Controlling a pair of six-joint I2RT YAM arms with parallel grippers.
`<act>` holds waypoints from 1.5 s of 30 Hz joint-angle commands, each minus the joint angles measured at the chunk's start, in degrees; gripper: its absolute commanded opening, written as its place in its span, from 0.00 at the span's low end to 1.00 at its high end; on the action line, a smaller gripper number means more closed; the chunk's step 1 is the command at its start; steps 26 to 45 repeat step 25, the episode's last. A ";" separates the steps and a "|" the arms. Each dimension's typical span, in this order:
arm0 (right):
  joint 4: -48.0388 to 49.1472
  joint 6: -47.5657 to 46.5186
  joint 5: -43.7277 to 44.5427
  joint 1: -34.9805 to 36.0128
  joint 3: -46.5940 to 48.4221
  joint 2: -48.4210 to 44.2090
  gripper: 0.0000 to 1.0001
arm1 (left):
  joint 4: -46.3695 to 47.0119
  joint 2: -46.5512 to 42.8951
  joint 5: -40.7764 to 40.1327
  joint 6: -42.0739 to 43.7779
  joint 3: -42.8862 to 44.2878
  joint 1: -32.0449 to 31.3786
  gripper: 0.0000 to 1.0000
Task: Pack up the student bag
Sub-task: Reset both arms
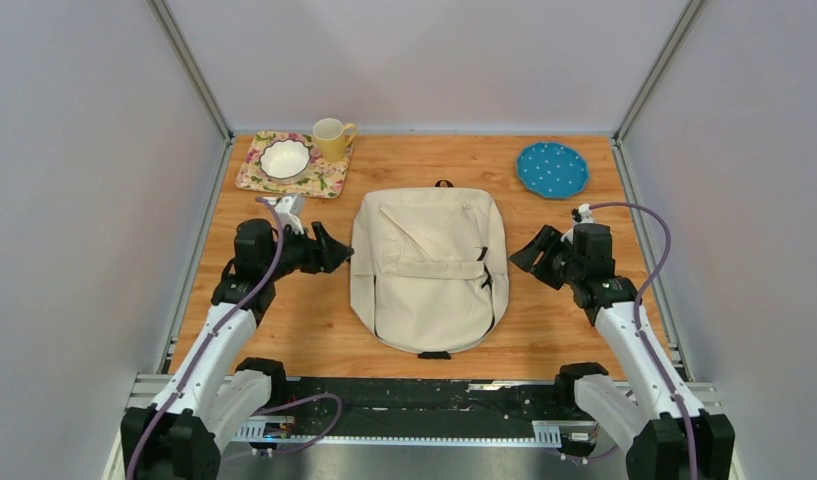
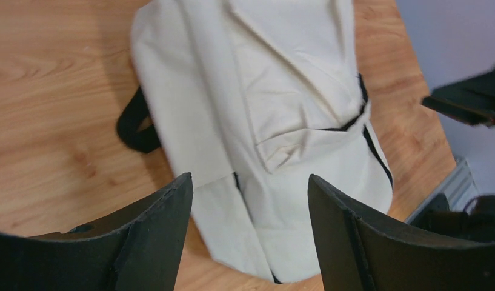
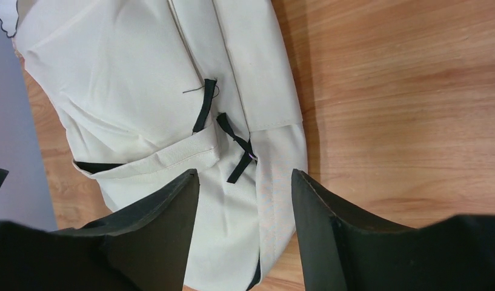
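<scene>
Left gripper (image 1: pixel 336 250) released: jaws spread wide, nothing between them, tips pointing at the left edge of the student bag (image 1: pixel 429 265) and just beside it; contact can't be told from above. Left wrist view agrees: left gripper (image 2: pixel 249 182) open, cream fabric of the student bag (image 2: pixel 281 91) visible through the gap, black top loop (image 2: pixel 136 124) lying on the wood off to the side. Right gripper (image 1: pixel 519 256) also released, jaws apart and empty, tips just beside the bag's right edge. Right wrist view: right gripper (image 3: pixel 245 176) open over the student bag (image 3: pixel 129 73), with two black pull tabs (image 3: pixel 205 106) on the bag's side seam just ahead of the fingers. Bag lies flat in the middle of the table (image 1: pixel 314 320), front flap pocket up, top loop at the far end, black strap end at the near end, between the two grippers. Floral mat (image 1: pixel 252 178) sits at the far left, with a white bowl (image 1: pixel 284 158) on it and a yellow mug (image 1: pixel 331 138) at its far right corner. Blue dotted plate (image 1: pixel 552 168) sits far right, well apart from the bag.
</scene>
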 commanded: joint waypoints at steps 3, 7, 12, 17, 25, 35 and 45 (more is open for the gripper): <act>-3.06 -3.93 11.95 -0.05 2.55 -10.39 0.63 | -10.60 0.67 -3.89 -3.33 -0.08 6.63 0.78; -3.94 -5.61 18.46 -0.05 2.81 -16.64 0.72 | -14.23 -3.62 -11.95 -0.31 1.59 6.54 0.78; -7.72 -4.72 24.18 -0.05 7.54 -19.55 0.82 | -14.50 -9.17 -20.14 2.24 1.42 6.54 0.78; -7.20 -8.32 22.70 -0.05 11.24 -19.28 0.84 | -14.06 -10.93 -21.65 3.21 1.33 6.54 0.79; -10.88 -9.65 23.83 0.92 14.85 -14.81 0.88 | -12.21 -10.23 -19.62 2.86 0.01 6.54 0.79; -10.88 -9.65 23.83 0.92 14.85 -14.81 0.88 | -12.21 -10.23 -19.62 2.86 0.01 6.54 0.79; -10.88 -9.65 23.83 0.92 14.85 -14.81 0.88 | -12.21 -10.23 -19.62 2.86 0.01 6.54 0.79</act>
